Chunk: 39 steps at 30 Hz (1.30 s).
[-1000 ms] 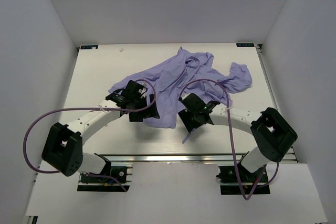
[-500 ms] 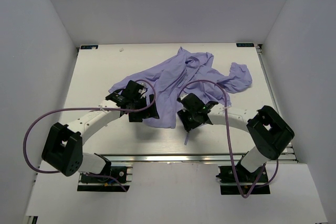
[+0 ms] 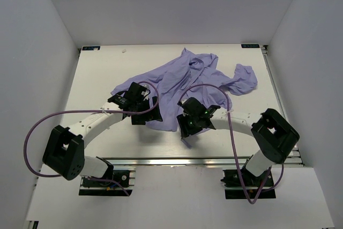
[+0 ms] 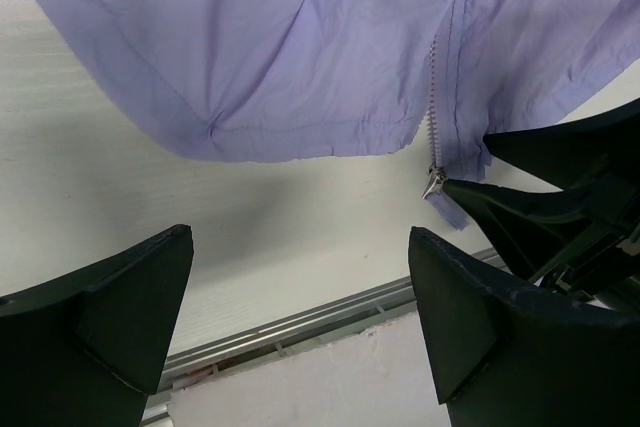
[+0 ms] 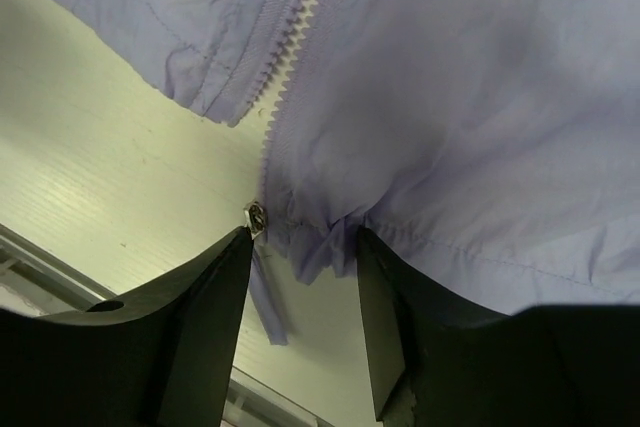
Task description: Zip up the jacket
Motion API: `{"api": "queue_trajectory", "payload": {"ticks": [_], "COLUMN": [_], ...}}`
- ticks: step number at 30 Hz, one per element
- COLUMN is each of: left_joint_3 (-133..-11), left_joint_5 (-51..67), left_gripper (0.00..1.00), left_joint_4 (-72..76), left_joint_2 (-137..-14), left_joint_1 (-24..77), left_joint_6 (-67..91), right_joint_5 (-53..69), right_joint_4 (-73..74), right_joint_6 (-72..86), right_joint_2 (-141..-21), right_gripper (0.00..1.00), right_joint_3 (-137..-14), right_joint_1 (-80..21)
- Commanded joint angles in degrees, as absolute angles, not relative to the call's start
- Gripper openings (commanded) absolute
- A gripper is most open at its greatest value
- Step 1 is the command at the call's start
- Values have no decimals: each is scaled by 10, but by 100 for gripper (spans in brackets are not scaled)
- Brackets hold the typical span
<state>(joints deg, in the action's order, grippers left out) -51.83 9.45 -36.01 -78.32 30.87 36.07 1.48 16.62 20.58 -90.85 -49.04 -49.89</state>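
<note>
The lavender jacket (image 3: 182, 79) lies crumpled across the middle and back of the table. Its near hem shows in the left wrist view (image 4: 280, 57), with the zipper (image 4: 434, 87) ending in a metal slider (image 4: 433, 183). My left gripper (image 4: 300, 247) is open and empty, just short of the hem (image 3: 146, 112). My right gripper (image 5: 300, 237) is half open and closing, its fingertips either side of the hem's bottom corner (image 3: 187, 127). The slider (image 5: 256, 217) sits at the tip of its left finger (image 5: 200, 317). A thin purple strip (image 5: 265, 302) hangs below the slider.
The metal rail (image 3: 177, 161) runs along the table's near edge, right below both grippers. White walls enclose the table on the left, right and back. A sleeve (image 3: 244, 79) spreads toward the back right.
My right gripper has moved left and slightly nearer, up to the jacket's bottom zipper end. The left arm has not visibly moved, but the jacket's near right part has shifted slightly left.
</note>
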Motion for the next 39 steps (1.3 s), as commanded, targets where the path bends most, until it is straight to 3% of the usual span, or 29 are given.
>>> {"api": "queue_trajectory", "payload": {"ticks": [1, 18, 20, 22, 30, 39], "left_joint_3": [-532, -532, -533, -533, -529, -577], "left_joint_5": [89, 76, 73, 70, 97, 71], "left_gripper": [98, 98, 98, 98, 98, 98], "left_joint_4": [-364, -373, -377, -379, -361, -357], "left_joint_2": [-773, -773, -770, -763, -744, -827], "left_joint_1": [309, 309, 309, 309, 311, 367], "left_joint_6": [362, 363, 363, 361, 354, 351], "right_joint_5": [0, -131, -137, -127, -124, -87], "right_joint_4": [179, 223, 226, 225, 182, 117], "right_joint_6": [228, 288, 295, 302, 317, 352], "right_joint_2": [-908, -994, -1003, -1010, -897, -724], "right_gripper": [52, 34, 22, 0, 0, 0], "right_joint_3": [-504, -540, -544, -546, -506, -409], "right_joint_1": [-501, -558, -567, -572, -565, -515]}}
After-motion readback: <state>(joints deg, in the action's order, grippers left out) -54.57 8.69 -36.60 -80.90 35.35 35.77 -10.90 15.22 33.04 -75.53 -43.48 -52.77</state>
